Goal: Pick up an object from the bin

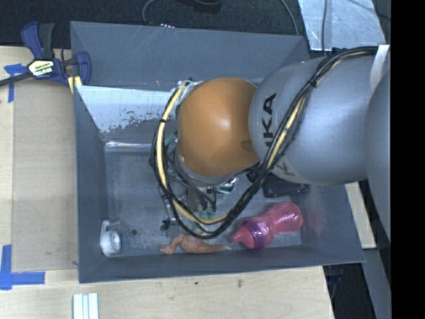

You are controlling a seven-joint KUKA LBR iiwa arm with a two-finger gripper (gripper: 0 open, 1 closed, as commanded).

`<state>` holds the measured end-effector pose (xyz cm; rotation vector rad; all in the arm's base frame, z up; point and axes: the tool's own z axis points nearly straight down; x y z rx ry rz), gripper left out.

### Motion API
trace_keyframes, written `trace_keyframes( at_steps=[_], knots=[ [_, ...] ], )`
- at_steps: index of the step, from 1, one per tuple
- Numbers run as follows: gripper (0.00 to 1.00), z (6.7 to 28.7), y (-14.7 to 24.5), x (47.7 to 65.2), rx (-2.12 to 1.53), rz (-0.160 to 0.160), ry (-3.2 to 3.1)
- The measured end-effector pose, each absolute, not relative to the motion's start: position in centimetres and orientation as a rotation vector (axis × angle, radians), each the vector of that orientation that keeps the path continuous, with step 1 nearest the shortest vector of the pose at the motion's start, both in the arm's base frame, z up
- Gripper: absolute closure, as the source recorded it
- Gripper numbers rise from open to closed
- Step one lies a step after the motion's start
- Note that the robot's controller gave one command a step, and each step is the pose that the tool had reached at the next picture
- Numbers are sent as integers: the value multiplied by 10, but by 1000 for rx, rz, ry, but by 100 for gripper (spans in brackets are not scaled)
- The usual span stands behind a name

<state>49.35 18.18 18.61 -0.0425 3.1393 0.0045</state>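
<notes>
The arm [319, 125] reaches down into the bin [93, 178], near a tan scrap [192, 246] and a pink bottle [272, 224]. I cannot tell if its fingers are open or closed. Next, I think, it must grab one thing and lift.

Light: even, moderate, from overhead. Glare: broad soft sheen on the arm's orange cover [212, 121]; pale band along the grey arm casing [332, 131] toward 12 o'clock; whitish reflection on the bin [126, 108] wall at 10 o'clock. Shadow: deep beneath the arm, centre to 5 o'clock. Small glints on the pink toy [272, 223] at 5 o'clock.
</notes>
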Motion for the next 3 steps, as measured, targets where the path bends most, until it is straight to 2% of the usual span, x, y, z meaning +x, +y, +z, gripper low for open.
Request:
trace_keyframes(
  at_steps=[1,2,3],
  knots=[
    [0,140,137,500,-4,2,3135],
    [0,86,108,494,207,5,3130],
    [100,72,112,501,93,3,3131]
  ],
)
